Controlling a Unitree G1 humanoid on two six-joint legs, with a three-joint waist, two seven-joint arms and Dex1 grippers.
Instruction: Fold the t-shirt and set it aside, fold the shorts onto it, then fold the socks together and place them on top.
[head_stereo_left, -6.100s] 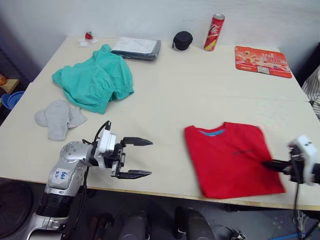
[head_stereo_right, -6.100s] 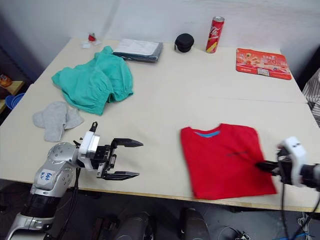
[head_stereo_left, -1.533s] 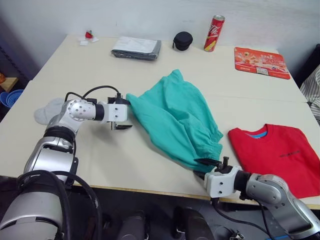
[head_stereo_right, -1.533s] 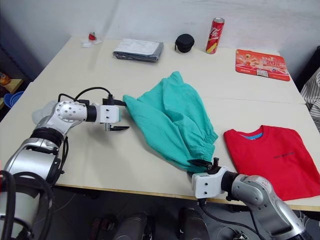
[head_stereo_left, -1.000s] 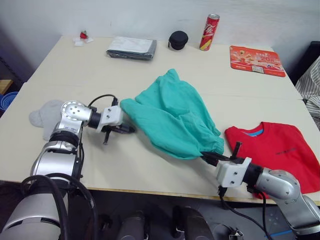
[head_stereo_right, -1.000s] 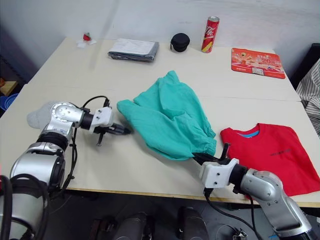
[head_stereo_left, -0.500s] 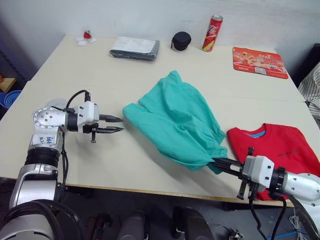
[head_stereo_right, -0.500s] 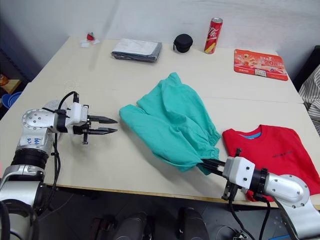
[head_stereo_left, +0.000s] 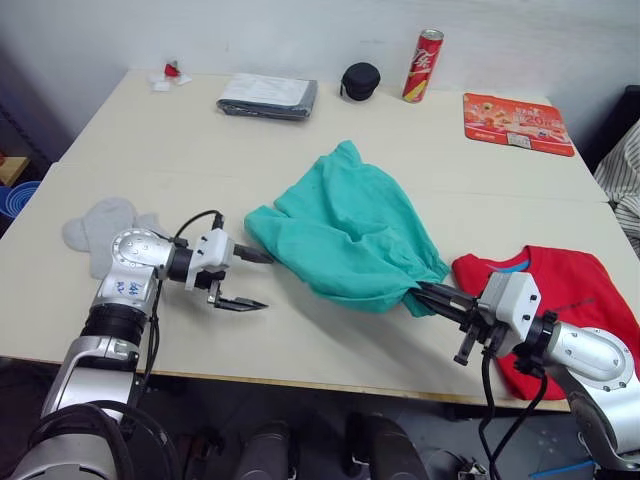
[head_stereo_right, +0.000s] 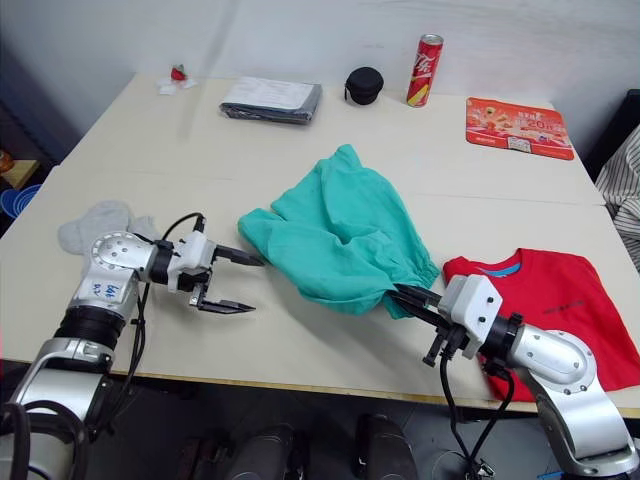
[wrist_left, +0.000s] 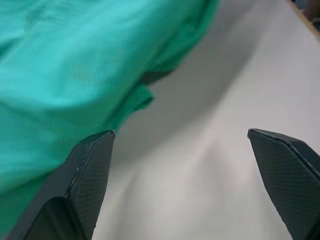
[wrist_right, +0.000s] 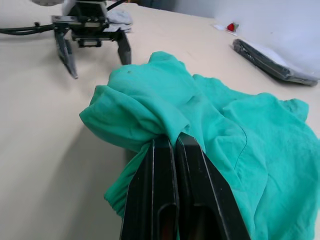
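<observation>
The teal shorts (head_stereo_left: 345, 235) lie rumpled in the middle of the table. My right gripper (head_stereo_left: 425, 292) is shut on their near right corner; in the right wrist view the fabric (wrist_right: 150, 105) bunches over the closed fingertips. My left gripper (head_stereo_left: 250, 280) stands open at the shorts' left edge, one finger against the cloth and the other over bare table, with nothing held. In the left wrist view the shorts (wrist_left: 75, 60) lie beside the spread fingers. The folded red t-shirt (head_stereo_left: 575, 290) lies at the right, partly behind my right arm. The grey socks (head_stereo_left: 95, 225) lie at the left.
Along the far edge are a flat grey packet (head_stereo_left: 268, 95), a black case (head_stereo_left: 357, 78), a red can (head_stereo_left: 422, 50) and an orange mat (head_stereo_left: 518, 122). A blue bowl (head_stereo_left: 15, 195) sits off the table's left side.
My left gripper has moved right to the shorts' left edge and opened wider. The right gripper has drawn the pinched corner up off the table, bunching the shorts.
</observation>
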